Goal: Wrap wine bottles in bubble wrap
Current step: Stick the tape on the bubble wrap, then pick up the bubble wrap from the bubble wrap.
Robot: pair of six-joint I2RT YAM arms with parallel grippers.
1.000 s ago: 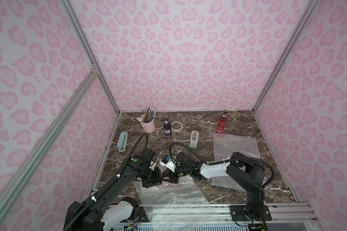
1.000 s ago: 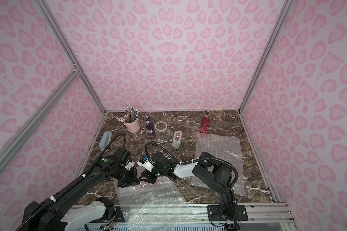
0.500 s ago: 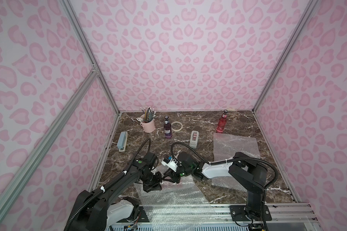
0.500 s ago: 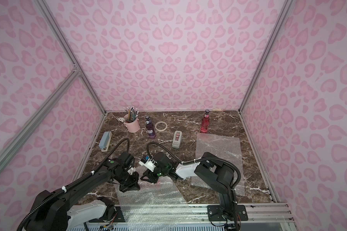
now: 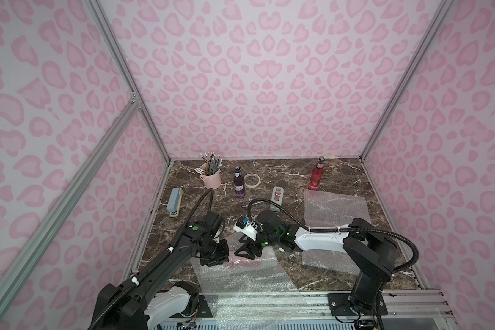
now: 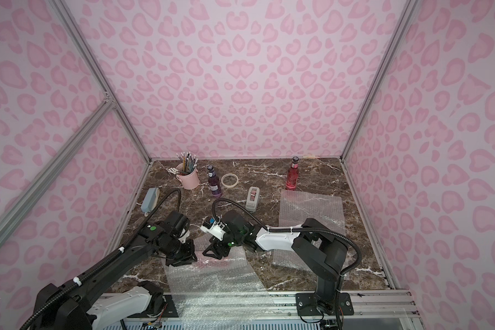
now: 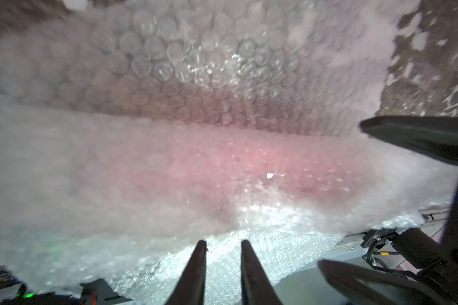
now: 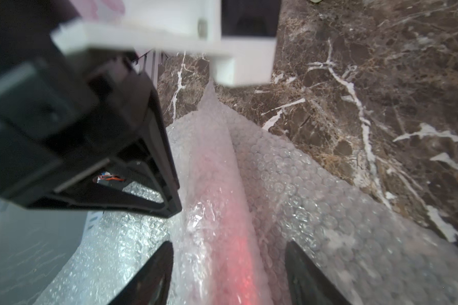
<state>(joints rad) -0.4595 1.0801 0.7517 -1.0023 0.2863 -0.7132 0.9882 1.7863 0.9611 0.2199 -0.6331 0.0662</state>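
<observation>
Lying on its side in front of the tape dispenser (image 5: 277, 198), toward the near edge of the marble table (image 5: 269, 177), a pink-red bottle (image 5: 242, 260) shows only as a rosy blur through the bubble wrap (image 5: 240, 288) rolled over it. The rest of that sheet spreads forward from the roll and hangs past the table's edge.

The right gripper (image 8: 229, 244) sits at the end of the roll on the dispenser's side. Its fingers (image 8: 161, 266) are spread wide, one on each side of the padded bottle. One brushes the roll, while the other hangs clear of it above the loose flap.

The left gripper (image 7: 222, 243) is at the roll's other end, further left of the dispenser. Its fingers (image 7: 196, 266) are only slightly parted, with nothing pinched between them and the sheet showing through the gap.

A purple bottle (image 5: 239, 184) stands upright just left of and behind the dispenser, with a ring of tape (image 5: 252, 180) beside it. A red bottle (image 5: 315, 177) stands behind and to the right of the dispenser. A flat sheet (image 5: 335, 211) of bubble wrap lies directly to the dispenser's right.
</observation>
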